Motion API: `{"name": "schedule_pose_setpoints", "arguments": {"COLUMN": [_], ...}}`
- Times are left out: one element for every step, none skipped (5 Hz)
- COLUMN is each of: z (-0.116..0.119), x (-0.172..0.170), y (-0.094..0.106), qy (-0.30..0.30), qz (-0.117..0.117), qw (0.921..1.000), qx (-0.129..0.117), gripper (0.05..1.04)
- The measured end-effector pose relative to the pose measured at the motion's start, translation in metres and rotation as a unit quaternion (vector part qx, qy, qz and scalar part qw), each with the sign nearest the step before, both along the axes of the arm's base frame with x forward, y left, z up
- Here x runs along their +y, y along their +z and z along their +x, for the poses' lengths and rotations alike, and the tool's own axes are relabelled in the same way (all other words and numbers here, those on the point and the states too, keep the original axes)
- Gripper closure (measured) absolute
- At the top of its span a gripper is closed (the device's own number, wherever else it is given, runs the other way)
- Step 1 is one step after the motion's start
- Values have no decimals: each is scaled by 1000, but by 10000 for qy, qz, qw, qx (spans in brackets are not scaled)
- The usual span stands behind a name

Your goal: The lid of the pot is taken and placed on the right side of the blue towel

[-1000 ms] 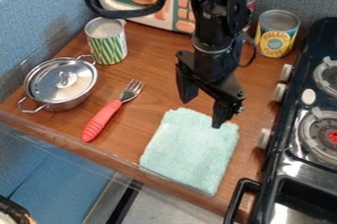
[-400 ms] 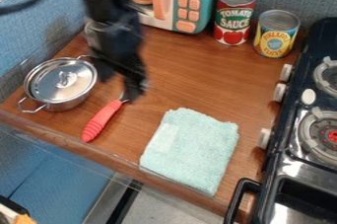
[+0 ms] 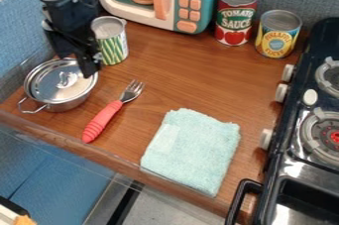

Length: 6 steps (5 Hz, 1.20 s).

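Gripper [image 3: 74, 64]: over the pot [image 3: 69, 104], fingers [image 3: 86, 66] apart
Lid [image 3: 53, 84]: sitting on the pot
Blue towel [image 3: 192, 152]: flat on the tabletop [image 3: 179, 83]

The towel [image 3: 192, 152] is pale aqua; the lid [image 3: 63, 80] and pot [image 3: 66, 105], silver. The fork [image 3: 106, 117] has a coral-red handle and silver tines. Green and pale stripes pattern one can [image 3: 114, 48]. The toy microwave [image 3: 206, 1] is teal and white with peach buttons, the end effector [image 3: 74, 65] black.
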<state>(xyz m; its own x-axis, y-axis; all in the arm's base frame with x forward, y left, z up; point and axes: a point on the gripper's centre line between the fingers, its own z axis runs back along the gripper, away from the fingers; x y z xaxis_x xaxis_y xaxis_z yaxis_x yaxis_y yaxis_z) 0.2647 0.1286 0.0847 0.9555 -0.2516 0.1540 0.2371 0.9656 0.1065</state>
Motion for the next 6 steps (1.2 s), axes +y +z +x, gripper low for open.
{"name": "schedule_pose_setpoints", "arguments": {"z": [-6, -8, -7, -3, 3, 9], "x": [15, 23, 31, 38, 42, 45], "y": [-11, -26, -50, -55, -57, -57], "qy": [263, 443, 602, 725, 762, 838], "qz": [-207, -335, -466, -474, -499, -501], "qw": [9994, 9982, 9962, 9952, 9950, 9945], "qx": [89, 216, 413, 458, 414, 372], "gripper": [85, 85, 85, 83, 83, 155]}}
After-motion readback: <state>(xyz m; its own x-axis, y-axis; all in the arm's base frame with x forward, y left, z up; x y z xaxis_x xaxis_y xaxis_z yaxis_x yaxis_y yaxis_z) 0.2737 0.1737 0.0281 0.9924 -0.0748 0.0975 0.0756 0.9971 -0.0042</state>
